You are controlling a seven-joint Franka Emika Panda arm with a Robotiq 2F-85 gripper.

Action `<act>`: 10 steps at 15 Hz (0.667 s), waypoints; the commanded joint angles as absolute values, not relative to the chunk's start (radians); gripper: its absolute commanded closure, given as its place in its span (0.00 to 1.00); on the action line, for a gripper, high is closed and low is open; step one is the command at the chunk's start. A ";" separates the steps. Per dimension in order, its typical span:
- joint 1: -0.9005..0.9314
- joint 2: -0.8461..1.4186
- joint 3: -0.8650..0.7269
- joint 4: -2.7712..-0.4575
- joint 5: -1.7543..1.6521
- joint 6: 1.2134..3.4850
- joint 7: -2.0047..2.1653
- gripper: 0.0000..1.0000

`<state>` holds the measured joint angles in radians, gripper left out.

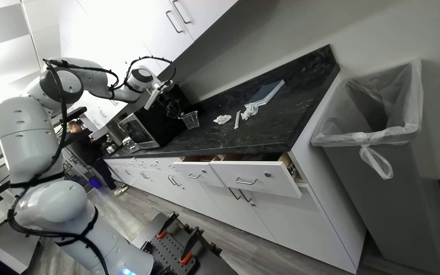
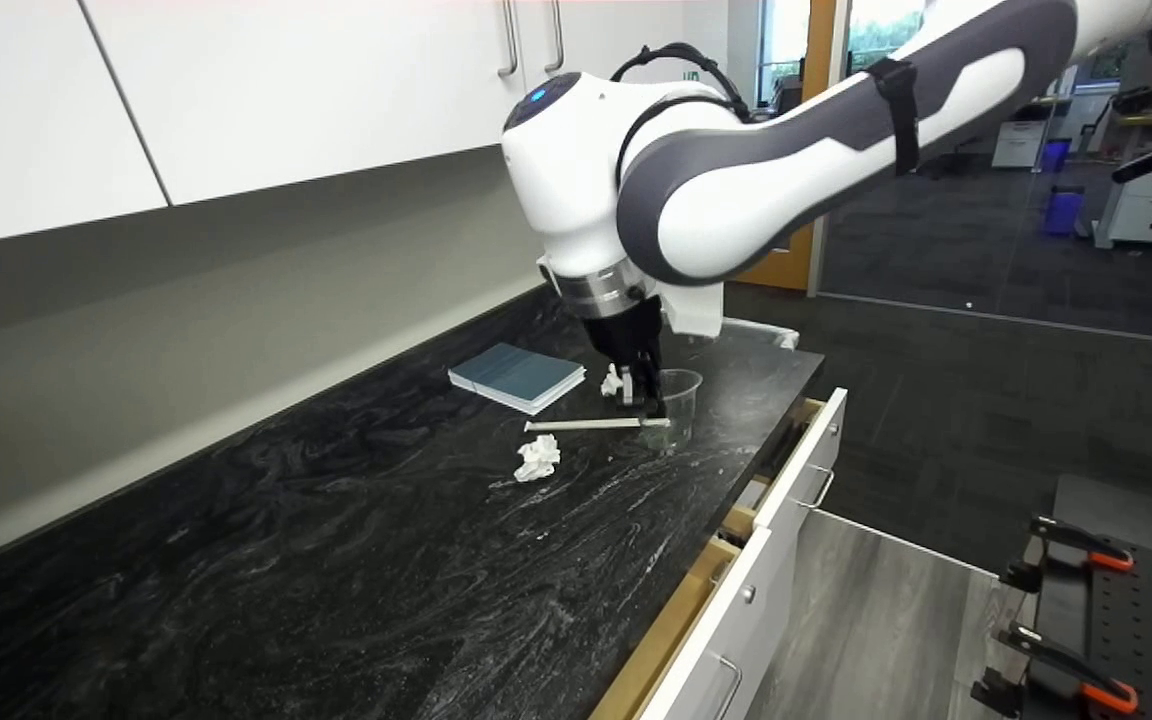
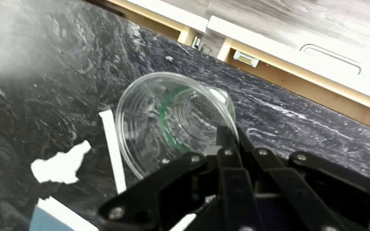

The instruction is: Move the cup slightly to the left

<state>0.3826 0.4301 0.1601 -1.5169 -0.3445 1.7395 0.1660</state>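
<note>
The clear tapered plastic cup (image 3: 175,120) is pinched at its wall in the black two-fingered tool (image 3: 235,136), over the black marbled desk (image 2: 336,580). Grasping looks done; release remains (how much leftward shift is left cannot be told).

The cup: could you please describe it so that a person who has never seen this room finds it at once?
Find the dark countertop under the white wall cupboards, then follow the robot arm down to its black claw. It pinches the cup by its wall; unlike the white stick, crumpled paper and blue book nearby, the cup is see-through.
</note>
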 commanded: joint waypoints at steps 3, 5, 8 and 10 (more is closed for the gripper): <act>0.480 0.539 0.180 -1.498 -0.466 1.921 0.184 0.99; 0.501 0.563 0.168 -1.499 -0.491 1.988 0.196 0.99; 0.517 0.584 0.150 -1.502 -0.528 2.074 0.223 0.99; 0.523 0.591 0.136 -1.505 -0.548 2.126 0.236 0.99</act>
